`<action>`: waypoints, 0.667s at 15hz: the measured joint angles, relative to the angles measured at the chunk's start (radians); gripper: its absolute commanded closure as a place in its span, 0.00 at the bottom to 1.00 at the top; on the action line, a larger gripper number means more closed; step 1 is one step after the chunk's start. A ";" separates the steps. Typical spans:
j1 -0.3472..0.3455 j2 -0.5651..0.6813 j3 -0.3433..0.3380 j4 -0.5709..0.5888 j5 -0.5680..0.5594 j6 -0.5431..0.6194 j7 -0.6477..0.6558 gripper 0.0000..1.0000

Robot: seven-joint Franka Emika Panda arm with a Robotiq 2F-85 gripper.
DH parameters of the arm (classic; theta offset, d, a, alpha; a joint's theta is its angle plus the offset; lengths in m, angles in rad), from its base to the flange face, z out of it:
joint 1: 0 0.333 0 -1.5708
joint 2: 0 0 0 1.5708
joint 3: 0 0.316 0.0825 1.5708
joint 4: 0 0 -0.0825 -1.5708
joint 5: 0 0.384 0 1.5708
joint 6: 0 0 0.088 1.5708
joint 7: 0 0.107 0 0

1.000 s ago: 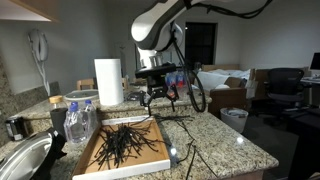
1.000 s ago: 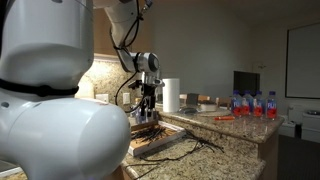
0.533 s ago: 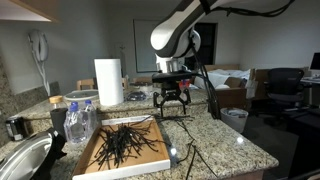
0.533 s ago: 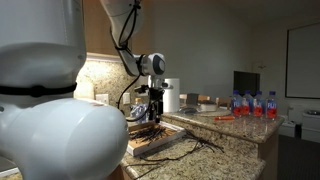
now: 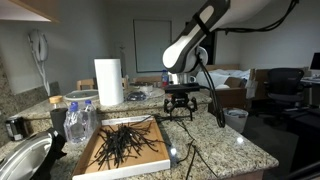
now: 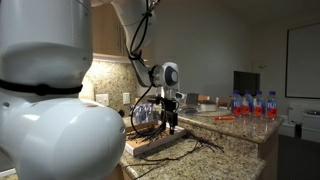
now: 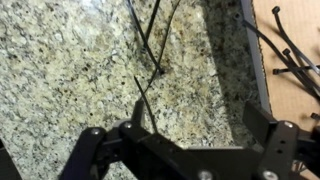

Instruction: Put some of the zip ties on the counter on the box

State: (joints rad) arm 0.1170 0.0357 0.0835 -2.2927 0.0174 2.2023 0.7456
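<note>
Right now, in an exterior view the gripper [image 5: 180,108] hangs over the counter [image 5: 225,145], just right of the box [image 5: 152,150], which holds a heap of ties. In an exterior view, loose zip ties [image 6: 203,146] lie on the granite beside the box. Wrist view: jaws wide apart, holding nothing, w/ 2 or 3 zip ties just beyond them. Risk: they're thin and lie flat, so the pads may scrape stone and close on nothing.

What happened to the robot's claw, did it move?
Yes. The gripper moved sideways away from the paper towel roll, leaving the box and ending above the counter.
</note>
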 measured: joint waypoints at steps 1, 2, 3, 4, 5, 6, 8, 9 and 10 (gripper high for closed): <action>-0.004 0.020 -0.008 0.002 0.001 0.024 -0.034 0.00; -0.011 0.038 -0.015 0.004 0.002 0.049 -0.068 0.00; -0.016 0.055 -0.023 0.010 0.003 0.068 -0.101 0.00; -0.023 0.072 -0.032 0.020 0.004 0.079 -0.135 0.00; -0.030 0.088 -0.041 0.035 0.006 0.080 -0.170 0.00; -0.038 0.102 -0.051 0.054 0.007 0.079 -0.203 0.00; -0.053 0.128 -0.070 0.098 0.009 0.078 -0.252 0.00; -0.060 0.139 -0.079 0.121 0.011 0.076 -0.268 0.00; -0.065 0.150 -0.086 0.142 0.013 0.074 -0.275 0.00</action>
State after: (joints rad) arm 0.0517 0.1853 -0.0022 -2.1504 0.0302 2.2765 0.4708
